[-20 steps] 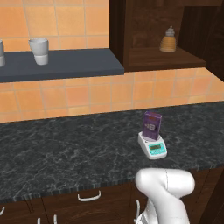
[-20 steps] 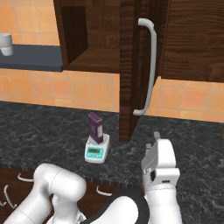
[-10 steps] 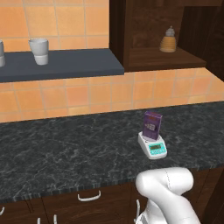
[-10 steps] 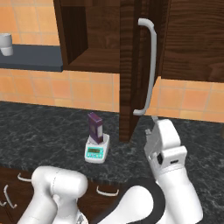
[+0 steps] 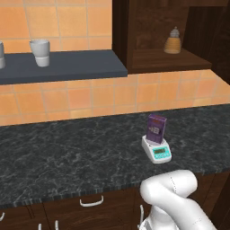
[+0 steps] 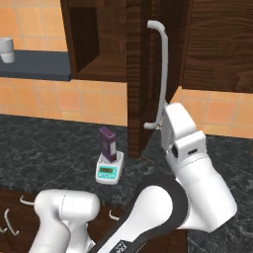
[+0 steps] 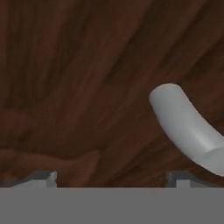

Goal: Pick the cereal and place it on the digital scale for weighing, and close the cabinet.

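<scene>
My arm rises from the lower frame and bends up so that my claw [image 7: 109, 181] sits right against the open door of the cabinet [image 6: 148, 59], jaws spread wide with nothing between them, close to the lower end of the silver bar handle [image 6: 160, 79] (its curved foot shows near my right fingertip). The cereal [image 5: 156, 129] stands upright on the digital scale [image 5: 157, 149] on the dark speckled counter [image 5: 67, 152]. Orange tiles back the wall, a cup [image 5: 40, 52] sits on the grey shelf [image 5: 63, 65], and a tan bottle [image 5: 173, 41] stands inside the cabinet.
</scene>
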